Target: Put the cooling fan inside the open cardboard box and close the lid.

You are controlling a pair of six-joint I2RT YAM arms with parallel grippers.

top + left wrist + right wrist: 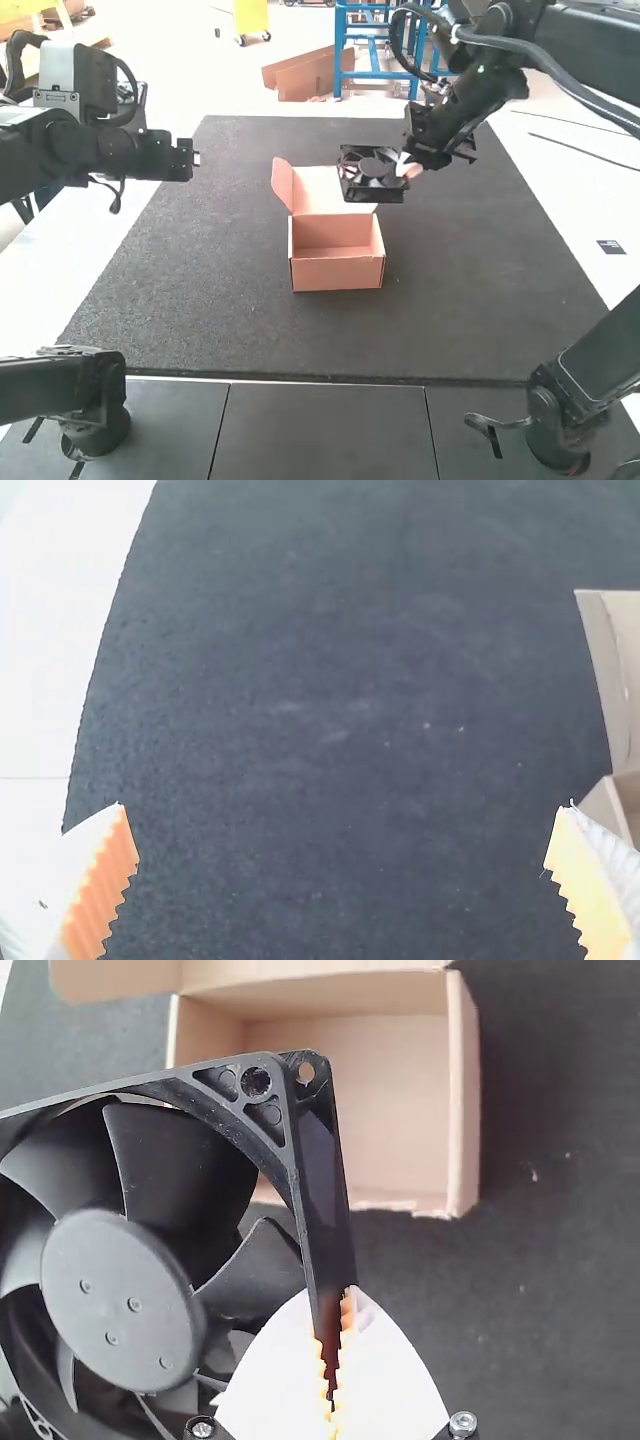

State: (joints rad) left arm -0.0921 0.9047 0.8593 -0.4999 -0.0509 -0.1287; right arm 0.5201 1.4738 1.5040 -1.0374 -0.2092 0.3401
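A small brown cardboard box stands open in the middle of the black mat, its lid raised at the back left. The black cooling fan hangs in the air just above the box's far right edge. My right gripper is shut on the fan's frame. In the right wrist view the white fingers pinch one side of the fan, with the box open beyond it. My left gripper is open over bare mat to the box's left, with a box corner at the view's edge.
The black mat covers most of the table, with white table surface on both sides. The left arm hovers over the mat's far left edge. Arm bases stand at the near corners.
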